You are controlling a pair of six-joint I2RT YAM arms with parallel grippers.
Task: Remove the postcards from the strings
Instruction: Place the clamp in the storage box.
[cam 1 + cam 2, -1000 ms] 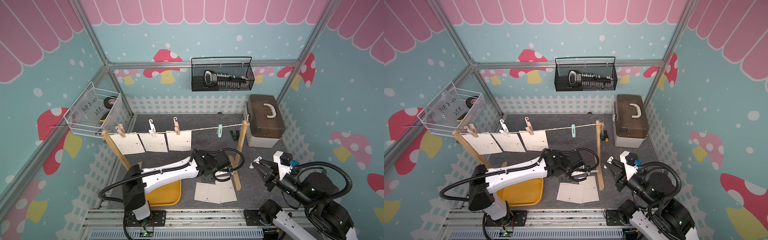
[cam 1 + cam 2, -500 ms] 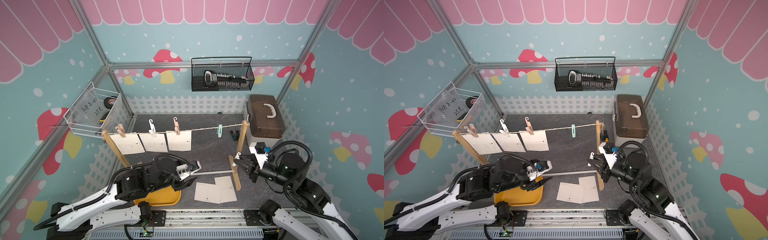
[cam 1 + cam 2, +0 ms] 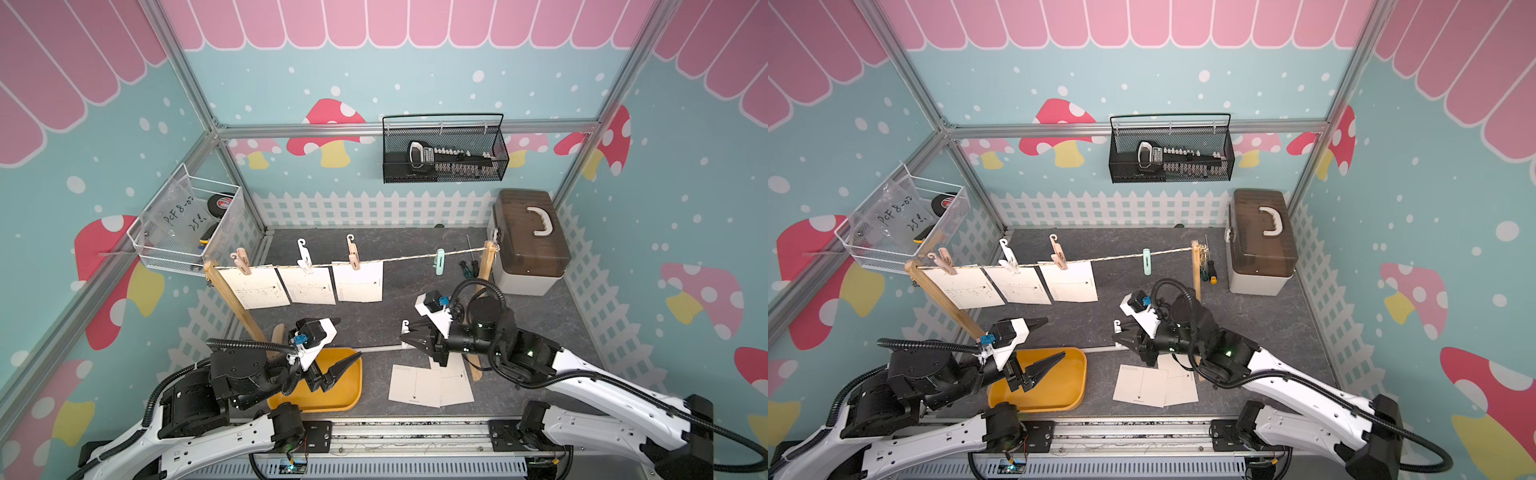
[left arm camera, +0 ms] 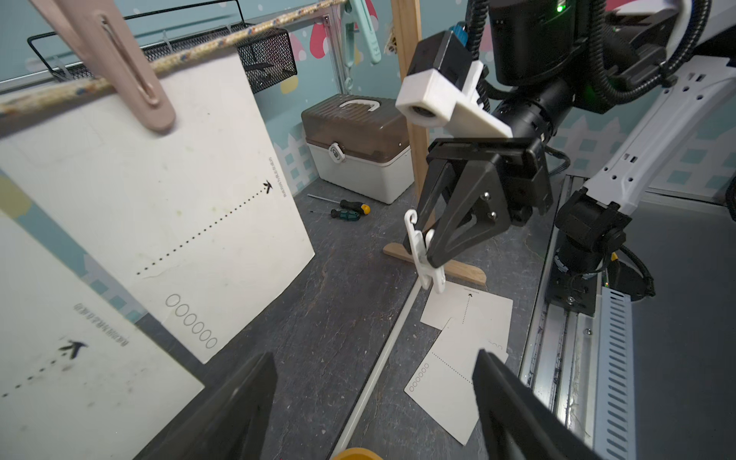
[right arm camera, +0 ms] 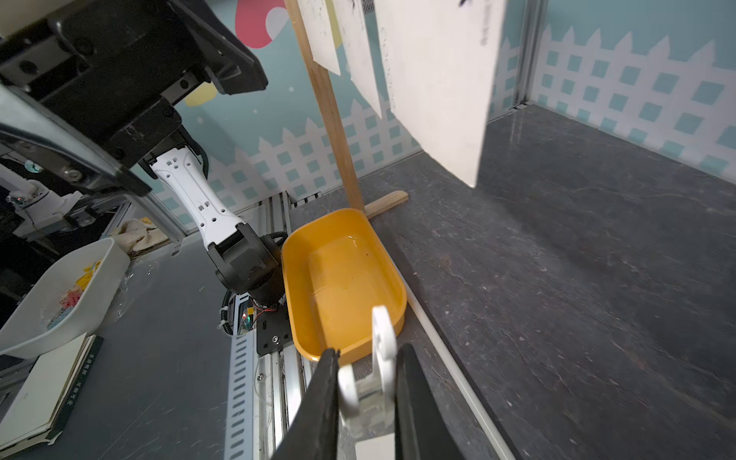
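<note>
Three postcards point(image 3: 359, 280) point(image 3: 1071, 286) hang from the string point(image 3: 415, 257) under pink and white clothespins; the nearest fills the upper left of the left wrist view point(image 4: 167, 191). Two more postcards point(image 3: 415, 384) point(image 4: 458, 382) lie overlapped on the floor. A mint clothespin point(image 3: 439, 257) sits alone on the string. My right gripper point(image 3: 405, 338) point(image 5: 368, 358) hovers above the floor cards, shut on a white clothespin point(image 5: 380, 338) point(image 4: 422, 255). My left gripper point(image 3: 349, 337) point(image 4: 374, 382) is open and empty over the yellow tray point(image 3: 353, 401).
Wooden posts point(image 3: 484, 270) point(image 3: 237, 307) carry the string, joined by a white rod point(image 3: 378, 348) on the floor. A brown-lidded box point(image 3: 528, 241) and screwdrivers point(image 3: 465, 268) sit back right. Wire baskets point(image 3: 444, 153) point(image 3: 187, 224) hang on the walls.
My left arm has drawn back from the floor cards to the yellow tray and its jaws have opened. My right gripper has swung left with the white clothespin.
</note>
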